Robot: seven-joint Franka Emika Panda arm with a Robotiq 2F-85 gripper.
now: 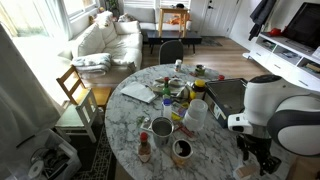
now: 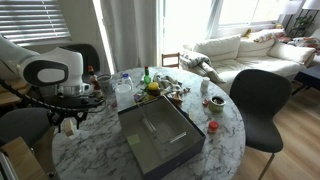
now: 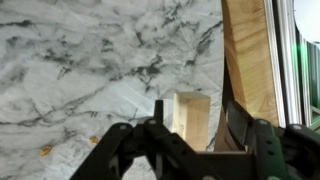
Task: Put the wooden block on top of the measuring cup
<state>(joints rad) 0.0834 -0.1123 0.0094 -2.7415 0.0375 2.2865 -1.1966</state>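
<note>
My gripper [image 3: 197, 110] hangs low over the wooden block [image 3: 192, 125], which stands on the marble table [image 3: 80, 60] just beside the table's edge. The jaws are parted slightly wider than the block, one finger on each side and nothing gripped, so that closing should pinch its flat faces squarely. I cannot confidently pick out the measuring cup on the table.

It was a home living room: a white sofa [image 1: 105, 38] beyond the round marble table [image 1: 122, 120], a wooden chair [image 1: 75, 90] beside it.
</note>
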